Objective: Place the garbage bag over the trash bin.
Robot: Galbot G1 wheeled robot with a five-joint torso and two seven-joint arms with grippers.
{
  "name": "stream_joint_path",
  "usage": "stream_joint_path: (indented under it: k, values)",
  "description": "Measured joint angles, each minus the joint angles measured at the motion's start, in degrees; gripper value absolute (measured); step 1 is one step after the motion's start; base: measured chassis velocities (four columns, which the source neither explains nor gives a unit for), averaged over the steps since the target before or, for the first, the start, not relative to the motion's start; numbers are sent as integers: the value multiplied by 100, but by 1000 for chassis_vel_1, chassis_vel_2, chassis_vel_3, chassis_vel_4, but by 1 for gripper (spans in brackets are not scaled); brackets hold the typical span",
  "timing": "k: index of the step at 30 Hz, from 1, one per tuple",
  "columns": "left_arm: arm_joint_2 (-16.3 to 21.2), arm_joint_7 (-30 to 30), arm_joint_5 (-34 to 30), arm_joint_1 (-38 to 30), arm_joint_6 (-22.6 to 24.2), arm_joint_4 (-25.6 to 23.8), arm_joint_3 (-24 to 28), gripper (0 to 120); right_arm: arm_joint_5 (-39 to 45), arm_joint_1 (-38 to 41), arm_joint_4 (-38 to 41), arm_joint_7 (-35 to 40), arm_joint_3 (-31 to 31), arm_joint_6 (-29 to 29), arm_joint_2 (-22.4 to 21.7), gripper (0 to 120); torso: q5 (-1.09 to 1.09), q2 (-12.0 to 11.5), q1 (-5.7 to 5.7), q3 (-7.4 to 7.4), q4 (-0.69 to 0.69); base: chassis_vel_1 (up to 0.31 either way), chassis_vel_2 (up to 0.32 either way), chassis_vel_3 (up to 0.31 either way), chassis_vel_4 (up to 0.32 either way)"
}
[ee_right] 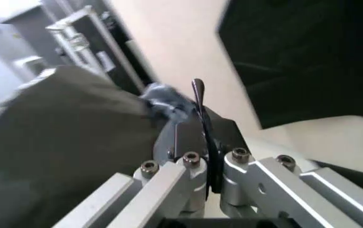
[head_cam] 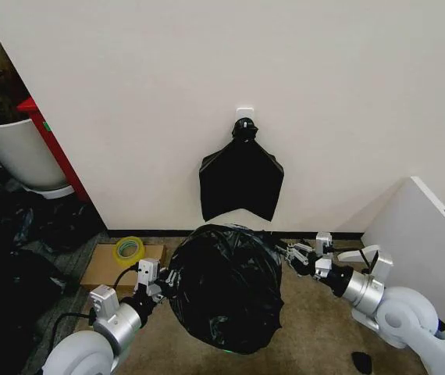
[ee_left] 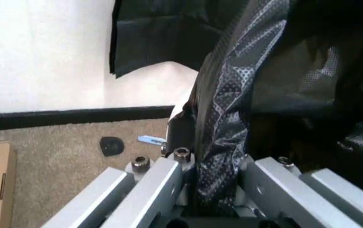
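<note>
The garbage bag [head_cam: 226,289] is a billowy glossy black mass held up between my grippers in the middle of the head view. It drapes over the trash bin, which is hidden except for a sliver of pale green base [head_cam: 227,353] at the bag's bottom edge. My left gripper [head_cam: 162,283] is against the bag's left side. In the left wrist view this left gripper [ee_left: 216,185] is shut on a fold of the bag's film [ee_left: 232,95]. My right gripper [head_cam: 289,254] is at the bag's upper right. In the right wrist view it [ee_right: 203,142] pinches a thin black edge.
A flat fan-shaped bundle of black bags [head_cam: 242,178] hangs on the wall just behind. A cardboard box [head_cam: 101,269] with a yellow tape roll [head_cam: 129,250] lies at the left. A big white pot [head_cam: 16,152] stands far left and a white cabinet [head_cam: 429,234] at the right.
</note>
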Motion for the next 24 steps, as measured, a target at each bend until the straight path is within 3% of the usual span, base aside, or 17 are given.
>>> stream_joint_path:
  k: [6,16,24]
  values:
    - [50,0,0,-150,9,-63,94,0,-228,62,-177,487,-1,-168,6,0,1,0,0,0,-2,0,0,0,0]
    - [-30,-245,-296,-220,67,-70,90,0,-722,-86,-195,436,-15,-179,25,0,-1,0,0,0,-2,0,0,0,0]
    - [-156,-1016,-952,-376,559,-78,73,0,-792,-91,-14,749,206,-212,151,26,0,0,0,0,-1,0,0,0,0]
